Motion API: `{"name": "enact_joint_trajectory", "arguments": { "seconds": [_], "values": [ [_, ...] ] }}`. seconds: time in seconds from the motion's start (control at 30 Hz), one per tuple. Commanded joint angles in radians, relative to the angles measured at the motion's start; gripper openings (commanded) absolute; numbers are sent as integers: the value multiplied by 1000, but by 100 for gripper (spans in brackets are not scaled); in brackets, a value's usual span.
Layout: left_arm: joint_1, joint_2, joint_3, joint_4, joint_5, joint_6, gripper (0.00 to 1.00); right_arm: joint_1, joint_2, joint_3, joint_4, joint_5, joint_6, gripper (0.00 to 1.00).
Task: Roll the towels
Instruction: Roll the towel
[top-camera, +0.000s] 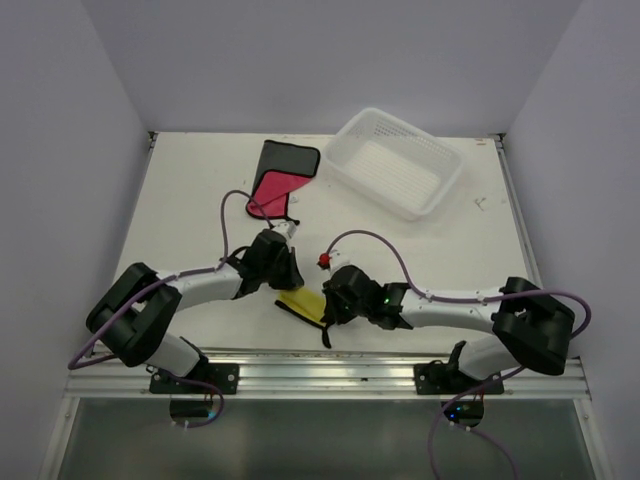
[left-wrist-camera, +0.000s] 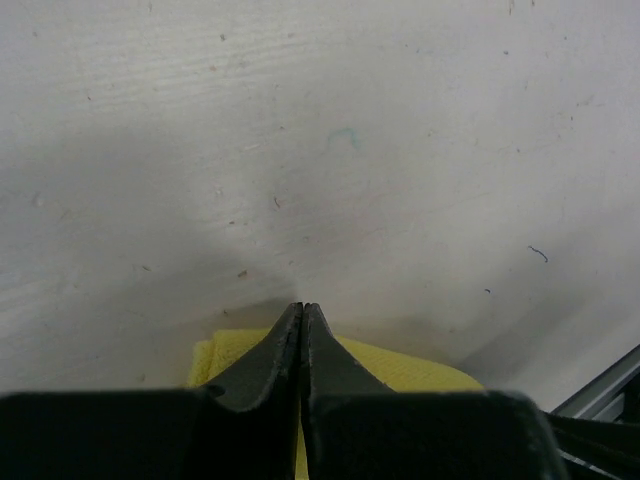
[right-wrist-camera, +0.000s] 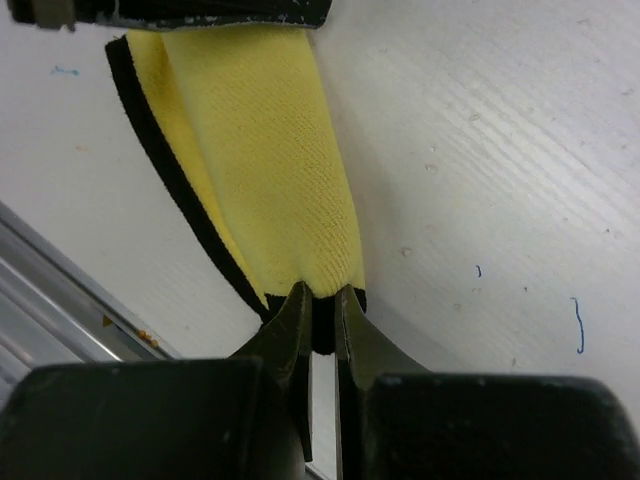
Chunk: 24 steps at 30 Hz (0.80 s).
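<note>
Right wrist view recorded the yellow towel (right-wrist-camera: 260, 150), black-edged and doubled over lengthwise, lying flat on the counter (top-camera: 200, 200) close to its near edge, just inside the metal rail (right-wrist-camera: 60, 300). The right hand (right-wrist-camera: 320, 300) was clenched on the towel's near end, with the black hem pinched between its fingers. From that grip the towel's long axis ran straight away from the right hand toward the left hand (right-wrist-camera: 200, 10), which sat over the far end. In the left wrist view the left hand's fingers were pressed together at the tips, with yellow cloth visible beneath and to either side. No cloth was actually caught between them. In the top view the towel lay slantwise between the two hands, one at each end, so neither was meaningfully nearer; only the right hand had hold of it. In my judgement, a roll would have to travel along this axis, from the held end toward the other. A second, red towel (top-camera: 278, 180) lay folded well apart on the far side of the counter, just beside a white basket (top-camera: 395, 160), and was unattended.
</note>
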Motion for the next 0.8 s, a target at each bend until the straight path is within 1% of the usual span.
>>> {"name": "enact_joint_trajectory", "arguments": {
  "seconds": [0.0, 0.03, 0.07, 0.17, 0.2, 0.3, 0.43, 0.63, 0.77],
  "values": [
    [13, 11, 76, -94, -76, 34, 6, 87, -42, 11, -25, 292, 23, 0],
    [13, 10, 101, -94, -74, 29, 7, 116, -39, 19, -34, 332, 27, 0],
    [13, 10, 115, -94, -73, 24, 7, 130, -27, 28, -54, 416, 41, 0],
    [15, 13, 164, -115, -80, 23, 7, 184, 12, 63, -77, 523, 58, 0],
    [13, 13, 176, -123, -83, 23, 7, 196, 23, 81, -87, 587, 72, 0],
    [13, 8, 204, -141, -93, 23, 8, 240, 70, 120, -111, 679, 96, 0],
    [13, 3, 210, -143, -88, 17, 8, 290, 142, 169, -143, 767, 116, 0],
    [13, 2, 176, -111, -65, -13, 8, 345, 230, 253, -208, 819, 98, 0],
    [13, -9, 153, -83, -47, -36, 8, 375, 279, 321, -309, 859, 84, 0]
  ]
}}
